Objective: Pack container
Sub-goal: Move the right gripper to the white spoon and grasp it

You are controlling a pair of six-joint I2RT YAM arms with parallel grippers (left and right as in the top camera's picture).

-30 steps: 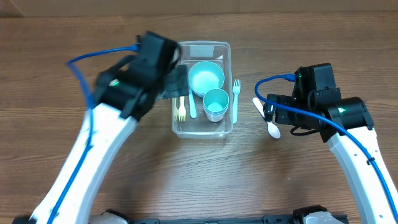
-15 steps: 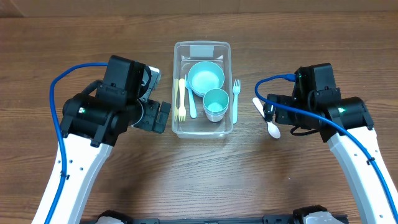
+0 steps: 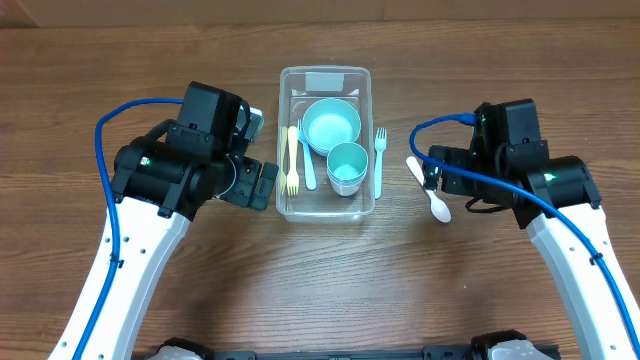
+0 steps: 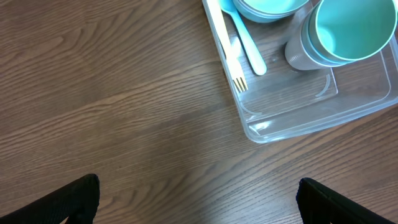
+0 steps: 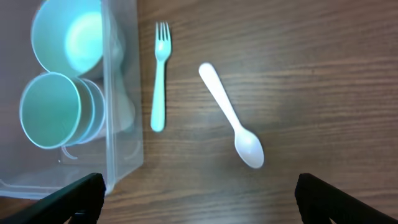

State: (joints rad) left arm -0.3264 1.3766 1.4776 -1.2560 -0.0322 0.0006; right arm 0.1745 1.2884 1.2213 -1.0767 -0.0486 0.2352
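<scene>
Inside container (image 3: 322, 207): bowl (image 3: 331, 124) | cup (image 3: 347, 164) | yellow fork (image 3: 291, 160) | teal utensil (image 3: 309, 170)

readable text: none in any of the 3 views.
white label (image 3: 322, 80): a pale patch at the far end of the container (image 3: 325, 207), seen only from overhead; it is too small and blurred there to tell whether it carries any writing.
brands, numbers, signs: none legible on anything in view.
</scene>
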